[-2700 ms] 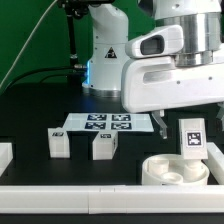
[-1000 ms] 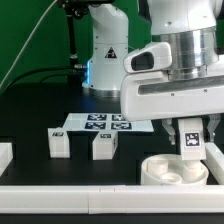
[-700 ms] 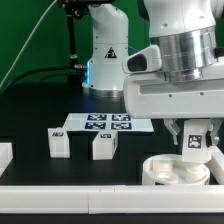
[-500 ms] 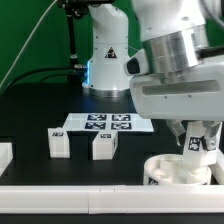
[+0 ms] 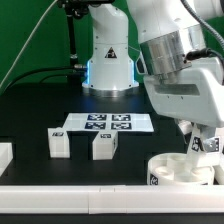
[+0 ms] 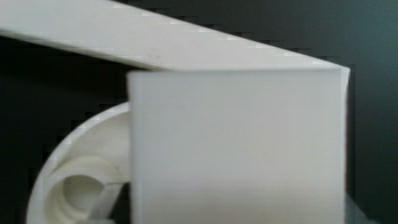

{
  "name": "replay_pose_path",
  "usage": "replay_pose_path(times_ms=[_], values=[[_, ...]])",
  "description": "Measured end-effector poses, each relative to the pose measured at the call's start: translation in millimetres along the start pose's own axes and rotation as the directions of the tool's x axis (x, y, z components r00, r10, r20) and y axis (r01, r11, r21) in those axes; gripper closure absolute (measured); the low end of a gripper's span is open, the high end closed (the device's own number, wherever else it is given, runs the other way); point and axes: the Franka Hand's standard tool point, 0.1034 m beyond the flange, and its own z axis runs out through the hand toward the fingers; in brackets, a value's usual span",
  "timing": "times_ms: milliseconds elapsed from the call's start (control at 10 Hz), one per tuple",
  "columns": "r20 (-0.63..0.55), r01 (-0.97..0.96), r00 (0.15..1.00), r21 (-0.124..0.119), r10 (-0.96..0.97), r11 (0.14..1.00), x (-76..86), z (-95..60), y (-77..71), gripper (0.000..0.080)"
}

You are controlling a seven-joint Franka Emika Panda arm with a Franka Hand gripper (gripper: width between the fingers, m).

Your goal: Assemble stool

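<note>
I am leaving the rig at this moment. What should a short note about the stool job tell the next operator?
Gripper: shut on the held leg, low over the seat at the exterior view's right. The leg looks a little tilted, and I cannot tell if it has entered a socket.
Far-left leg and middle leg: loose on the table, apart, in front of the marker board.
Done: one leg picked up and brought to the seat.
Left: probably screw this leg in, then fit the other two.

White leg [image 5: 203, 146] just above round seat [image 5: 168, 169]
</note>
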Motion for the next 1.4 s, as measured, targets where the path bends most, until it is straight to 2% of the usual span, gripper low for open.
replay_pose_path(times_ms=[100,300,500,700,900,1300,1400], values=[[0.024,-0.118,0.993,-0.001,0.118,0.993,3.5,-0.5,-2.5,0.0466],[0.045,-0.320,0.947,0.016,0.319,0.947,5.8,1.5,-12.1,0.0466],[0.067,-0.511,0.858,0.023,0.509,0.859,6.1,2.4,-16.2,0.0466],[0.067,-0.624,0.780,0.027,0.622,0.781,3.9,3.9,-17.8,0.0466],[0.062,-0.751,0.660,0.015,0.749,0.660,-3.7,12.0,-15.5,0.0466],[0.058,-0.869,0.495,0.013,0.867,0.495,-3.1,11.7,-16.0,0.0465],[0.059,-0.869,0.494,0.012,0.867,0.495,-4.2,12.1,-15.9,0.0298]])
